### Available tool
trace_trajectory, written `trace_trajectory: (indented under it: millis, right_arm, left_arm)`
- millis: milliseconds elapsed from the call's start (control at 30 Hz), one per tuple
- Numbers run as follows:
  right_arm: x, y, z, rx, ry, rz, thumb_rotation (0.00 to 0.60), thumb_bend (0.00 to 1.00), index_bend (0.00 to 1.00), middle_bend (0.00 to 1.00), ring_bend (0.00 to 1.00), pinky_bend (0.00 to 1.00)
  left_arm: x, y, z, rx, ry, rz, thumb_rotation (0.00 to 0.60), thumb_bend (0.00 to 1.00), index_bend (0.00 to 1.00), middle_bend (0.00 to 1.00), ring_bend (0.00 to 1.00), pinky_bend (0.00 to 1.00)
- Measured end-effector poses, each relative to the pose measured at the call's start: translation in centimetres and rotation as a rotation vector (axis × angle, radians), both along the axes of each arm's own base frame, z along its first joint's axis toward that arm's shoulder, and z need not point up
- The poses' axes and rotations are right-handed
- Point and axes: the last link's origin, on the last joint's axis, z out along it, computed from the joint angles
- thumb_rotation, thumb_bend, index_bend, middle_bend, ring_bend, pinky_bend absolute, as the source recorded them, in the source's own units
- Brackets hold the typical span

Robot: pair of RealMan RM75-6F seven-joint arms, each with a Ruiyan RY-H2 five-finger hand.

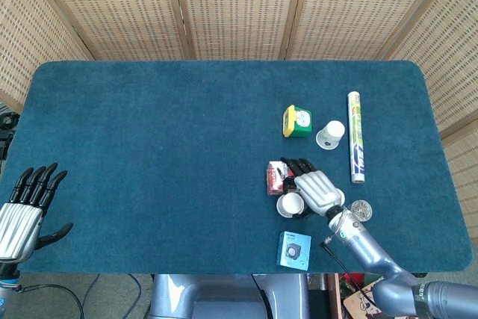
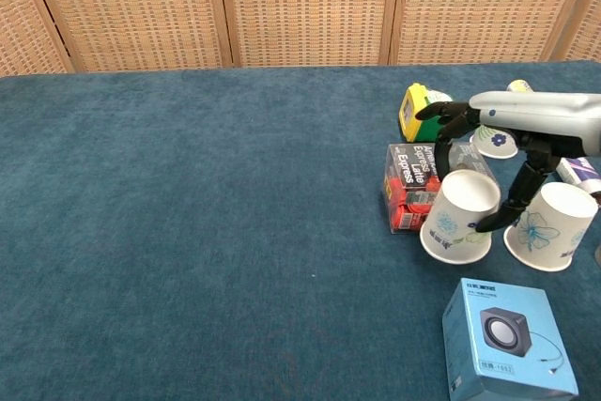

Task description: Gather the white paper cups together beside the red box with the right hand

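Observation:
My right hand (image 1: pixel 315 188) (image 2: pixel 515 125) grips a white paper cup (image 1: pixel 290 205) (image 2: pixel 460 216) with a blue flower print. The cup is tilted, its closed base toward the chest camera, low over the cloth right beside the red box (image 1: pixel 275 177) (image 2: pixel 411 189). A second flower-print cup (image 2: pixel 549 225) sits just right of the held one; in the head view my hand mostly hides it. A third white cup (image 1: pixel 331 134) (image 2: pixel 495 141) stands farther back, near the green and yellow box. My left hand (image 1: pixel 26 203) hangs off the table's near left corner, fingers spread and empty.
A green and yellow box (image 1: pixel 296 121) (image 2: pixel 420 112) lies behind the red box. A long printed tube (image 1: pixel 355 136) lies along the right side. A blue speaker box (image 1: pixel 294 249) (image 2: pixel 507 335) sits at the front edge, a small round shiny object (image 1: pixel 360 210) to its right.

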Motion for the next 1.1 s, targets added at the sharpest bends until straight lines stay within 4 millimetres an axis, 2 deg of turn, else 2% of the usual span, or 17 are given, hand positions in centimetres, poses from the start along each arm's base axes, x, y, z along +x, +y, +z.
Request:
trace_trajectory:
  millis: [433,1100]
  right_arm:
    - [-2.0,-0.6,0.3,-0.018,0.022,-0.055,0.600,0.12,0.52,0.00,0.00,0.00]
    - [-3.4,-0.5,0.6,-0.038,0.095,-0.088,0.600,0.12,0.52,0.00,0.00,0.00]
  left_arm:
    - [0.1,0.0,-0.1,-0.004,0.001,-0.002,0.600,0.18,0.00,0.00,0.00,0.00]
    - [0.1,-0.1,-0.1,-0.008,0.000,-0.004,0.600,0.18,0.00,0.00,0.00,0.00]
